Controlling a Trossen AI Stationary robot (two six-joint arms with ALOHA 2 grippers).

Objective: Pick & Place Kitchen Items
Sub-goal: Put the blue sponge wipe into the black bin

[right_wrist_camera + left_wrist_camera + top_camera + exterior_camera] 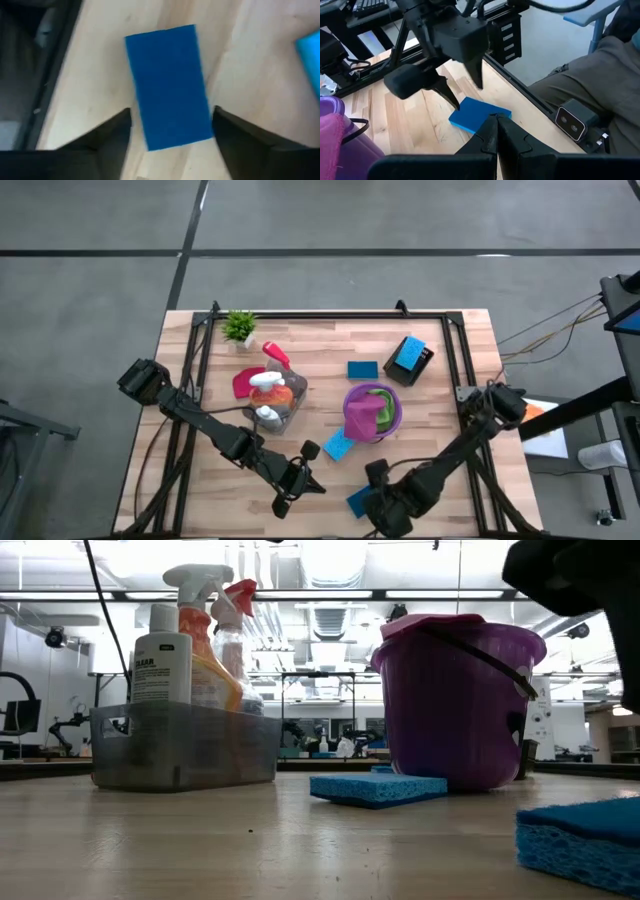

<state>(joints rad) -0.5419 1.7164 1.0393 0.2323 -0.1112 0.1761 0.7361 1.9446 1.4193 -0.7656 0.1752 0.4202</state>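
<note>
Hovering low over the near edge of the tabletop (420,350): right pincer (170,135), fingers spread wide and straddling a dark blue sponge (169,85) lying flat on the wood, nothing gripped yet. Sitting just beside it, left pincer (497,131), fingers pressed together and empty, pointing toward the same sponge.

Lying elsewhere: a lighter blue sponge (339,445) just in front of the purple bucket (392,420), another (362,369) behind the bucket, and one more (409,352) resting on a small black holder (418,370). Stuffed into the bucket — green and magenta cloths (368,408). Standing in a clear grey bin (180,745): the orange spray bottle (205,650) with white trigger, a white-labelled bottle (162,655) and a red-topped one (238,615). Sitting at the far corner, a small potted plant (239,326).

Looking like the approach to a grasp on the dark blue sponge. Risks from here, judged only from the layout:
- Closing before descending far enough — fingers skimming the top of the thin sponge and coming up empty.
- Pressing too low — fingertips dragging on the wood and pushing the sponge toward the near edge and off the tabletop.
- Squeezing soft foam unevenly, letting it fold and slip out while lifting.
- Swinging toward the bucket with the left arm parked so near — clipping it or the lighter sponge.
</note>
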